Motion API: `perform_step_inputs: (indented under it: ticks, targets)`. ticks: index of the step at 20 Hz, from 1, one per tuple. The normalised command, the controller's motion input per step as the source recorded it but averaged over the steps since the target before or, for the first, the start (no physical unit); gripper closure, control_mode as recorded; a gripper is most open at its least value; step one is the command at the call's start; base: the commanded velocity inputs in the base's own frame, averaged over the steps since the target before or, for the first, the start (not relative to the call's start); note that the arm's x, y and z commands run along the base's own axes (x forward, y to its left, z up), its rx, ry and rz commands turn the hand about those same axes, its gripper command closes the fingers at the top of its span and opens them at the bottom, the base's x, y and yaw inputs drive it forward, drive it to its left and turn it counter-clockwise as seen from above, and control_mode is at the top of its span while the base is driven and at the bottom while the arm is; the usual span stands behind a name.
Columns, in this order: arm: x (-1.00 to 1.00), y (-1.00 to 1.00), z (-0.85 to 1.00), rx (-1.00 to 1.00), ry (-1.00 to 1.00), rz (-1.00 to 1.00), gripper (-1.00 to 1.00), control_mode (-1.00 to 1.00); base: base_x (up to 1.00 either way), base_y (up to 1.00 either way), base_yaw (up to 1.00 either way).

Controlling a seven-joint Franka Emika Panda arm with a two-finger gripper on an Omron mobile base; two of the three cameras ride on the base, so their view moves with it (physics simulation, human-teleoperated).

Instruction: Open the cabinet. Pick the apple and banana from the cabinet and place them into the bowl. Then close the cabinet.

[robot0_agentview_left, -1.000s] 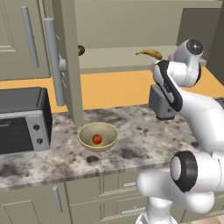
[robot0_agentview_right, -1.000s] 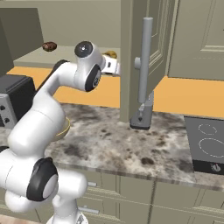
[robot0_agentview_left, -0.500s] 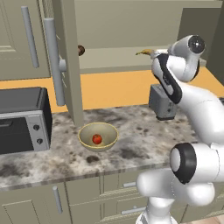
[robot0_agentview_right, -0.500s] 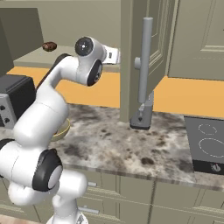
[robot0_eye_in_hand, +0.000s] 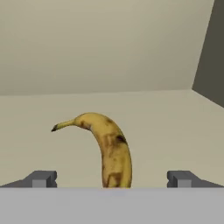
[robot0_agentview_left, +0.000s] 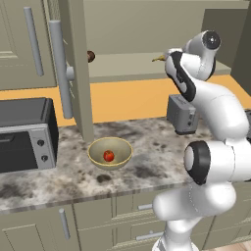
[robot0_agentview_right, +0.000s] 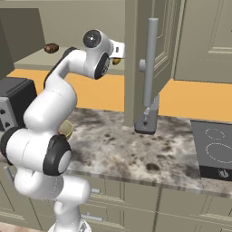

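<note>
Lying on the cabinet (robot0_agentview_left: 147, 29) shelf: banana (robot0_eye_in_hand: 107, 151), stem away from the tool (robot0_eye_in_hand: 111, 179), its near end between the two fingertips (robot0_eye_in_hand: 41, 178), which stand spread wide and apart from the fruit. Both doors swung open. Down on the worktop (robot0_agentview_left: 147, 142): bowl (robot0_agentview_left: 110, 153) with the apple (robot0_agentview_left: 109, 156) inside, just beside the toaster oven (robot0_agentview_left: 24, 132).

Seen from behind-left and behind-right of the arm, looking forward and down over the marbled counter (robot0_agentview_left: 147, 142) toward the open cabinet (robot0_agentview_left: 147, 29); cabinet shelf and arm common to both frames. Shot from the hand, close along the shelf, with the banana (robot0_eye_in_hand: 107, 148) at centre, rising from the lower edge.
</note>
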Motion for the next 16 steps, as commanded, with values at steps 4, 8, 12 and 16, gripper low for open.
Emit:
perform_step_inputs:
  ticks: [4, 8, 12, 16]
  targets:
    - [0.52, 0.05, 0.00, -0.04, 0.04, 0.00, -1.00, -1.00, 0.00, 0.00, 0.00]
    - [0.39, 0.01, -0.08, -0.04, 0.00, 0.00, -1.00, -1.00, 0.00, 0.00, 0.00]
    - [0.22, 0.00, -0.21, -0.02, 0.00, 0.05, -1.00, -1.00, 0.00, 0.00, 0.00]
    - [0.05, 0.00, -0.32, -0.01, 0.00, 0.07, -1.00, -1.00, 0.00, 0.00, 0.00]
